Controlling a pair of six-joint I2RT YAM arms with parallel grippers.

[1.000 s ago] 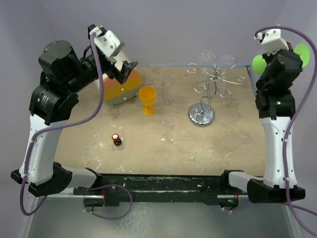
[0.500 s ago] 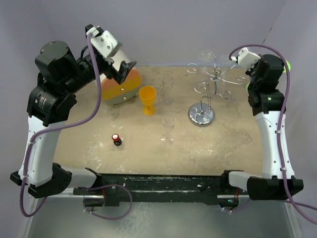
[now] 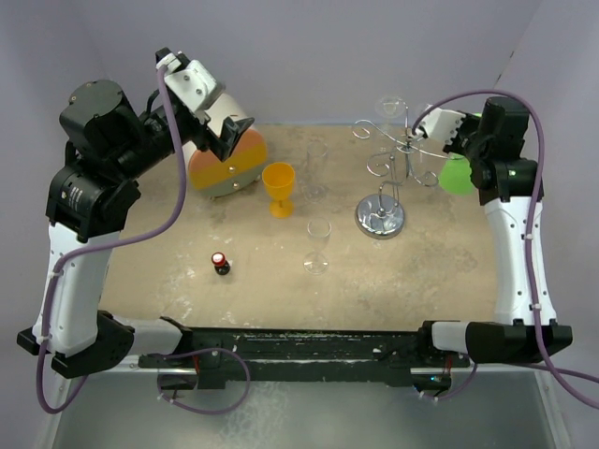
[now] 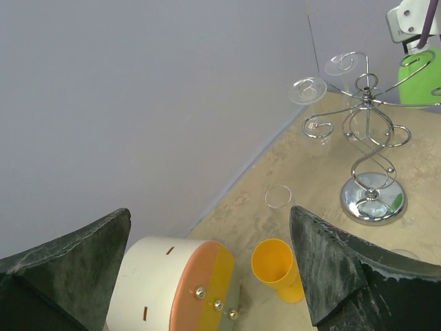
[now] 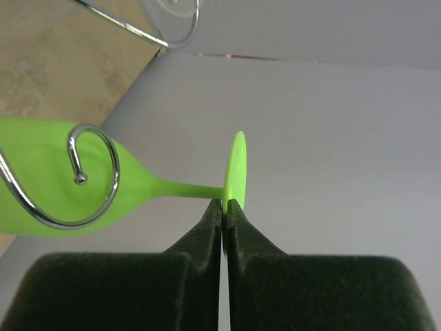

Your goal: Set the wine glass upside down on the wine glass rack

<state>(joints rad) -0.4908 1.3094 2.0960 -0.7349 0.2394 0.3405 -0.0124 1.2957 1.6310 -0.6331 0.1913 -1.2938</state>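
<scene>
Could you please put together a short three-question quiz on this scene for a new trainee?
1. True or false: the left fingers are open and hold nothing.
2. Which part of the green glass do the right fingers pinch? A bowl, B stem, C foot.
3. How many clear glasses hang upside down on the rack?
Key: 1 true; 2 C; 3 two.

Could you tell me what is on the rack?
Two clear glasses hang upside down on the rack. The green glass in the right gripper is by a loop; contact unclear.
</scene>
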